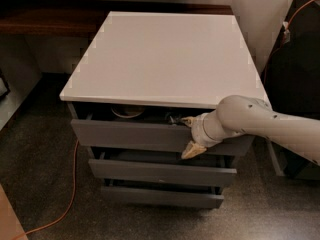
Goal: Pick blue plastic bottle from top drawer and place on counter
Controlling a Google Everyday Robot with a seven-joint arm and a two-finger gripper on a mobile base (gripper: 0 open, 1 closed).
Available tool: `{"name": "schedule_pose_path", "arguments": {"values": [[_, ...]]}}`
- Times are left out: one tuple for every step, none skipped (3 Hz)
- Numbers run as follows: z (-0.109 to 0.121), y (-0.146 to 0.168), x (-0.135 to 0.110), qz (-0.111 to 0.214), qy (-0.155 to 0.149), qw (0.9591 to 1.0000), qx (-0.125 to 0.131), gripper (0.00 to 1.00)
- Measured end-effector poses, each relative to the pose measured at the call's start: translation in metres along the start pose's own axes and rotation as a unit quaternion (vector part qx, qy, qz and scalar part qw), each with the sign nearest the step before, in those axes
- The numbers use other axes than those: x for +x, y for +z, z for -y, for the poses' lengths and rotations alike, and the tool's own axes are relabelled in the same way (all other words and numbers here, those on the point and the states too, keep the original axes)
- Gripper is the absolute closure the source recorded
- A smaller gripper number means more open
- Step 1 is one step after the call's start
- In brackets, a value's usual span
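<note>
Since the top drawer stands only a crack open beneath the counter, I judge that I am at the opening step, with the pick itself not yet begun. My gripper sits against the right part of that drawer's front, its 2 fingers spread apart, 1 tip at the panel's upper edge and the other down by its lower edge, so I am clamping nothing. I cannot make out the blue plastic bottle: the dark slot shows a pale round thing near its left half and something small and dark just beside my upper finger, but neither reads clearly as a bottle. My guess is that the bottle is the small dark thing beside that finger. Next I would need to draw the drawer out towards the camera until its inside is exposed, then reach in from above, taking care not to catch the counter's thin edge on the way
</note>
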State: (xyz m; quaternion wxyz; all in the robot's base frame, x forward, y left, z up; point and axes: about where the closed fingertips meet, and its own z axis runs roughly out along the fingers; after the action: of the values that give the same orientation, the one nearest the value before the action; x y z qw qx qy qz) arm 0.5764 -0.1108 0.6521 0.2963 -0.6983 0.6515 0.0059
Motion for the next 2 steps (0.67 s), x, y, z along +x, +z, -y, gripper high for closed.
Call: {"name": "schedule_pose_path", "arguments": {"values": [[-0.004,0.0,-0.001,-0.003,0.004,1.0,0.0,0.53],[-0.025,-0.016,-0.008,-0.007,0.007,0.9999,0.01,0.84]]}}
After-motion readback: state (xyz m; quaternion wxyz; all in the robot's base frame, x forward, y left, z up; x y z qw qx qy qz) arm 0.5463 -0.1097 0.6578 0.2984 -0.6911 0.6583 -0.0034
